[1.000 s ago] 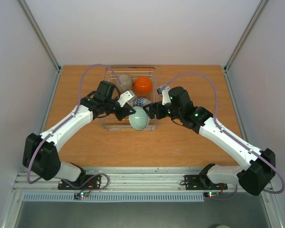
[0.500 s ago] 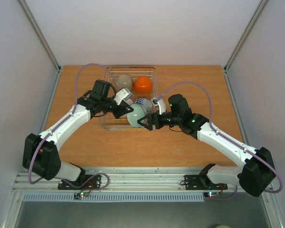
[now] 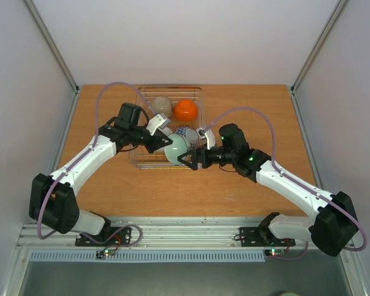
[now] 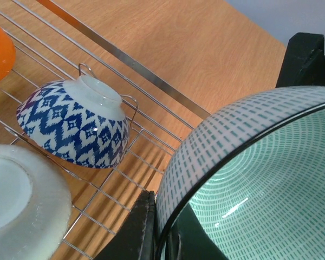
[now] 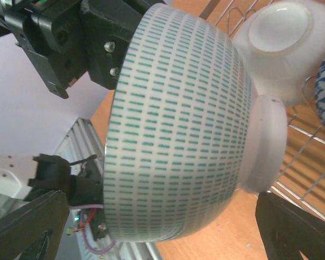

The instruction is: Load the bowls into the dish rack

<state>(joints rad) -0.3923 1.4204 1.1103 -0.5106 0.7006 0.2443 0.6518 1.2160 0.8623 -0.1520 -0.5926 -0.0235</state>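
Two white-shelled arms (image 3: 86, 161), black joints (image 3: 52, 206) and black fingers (image 5: 292, 227), looping purple cables (image 3: 119, 84), small green lights (image 3: 254, 148).

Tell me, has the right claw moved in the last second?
Yes. The right gripper has swung left and nearer, from the right side of the dish rack to its near edge, beside the pale green bowl.

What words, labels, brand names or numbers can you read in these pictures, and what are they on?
None: no text can be read in any view.
The green-dashed bowl, blue zigzag bowl, white bowl and dish rack show only pattern or bare surface.
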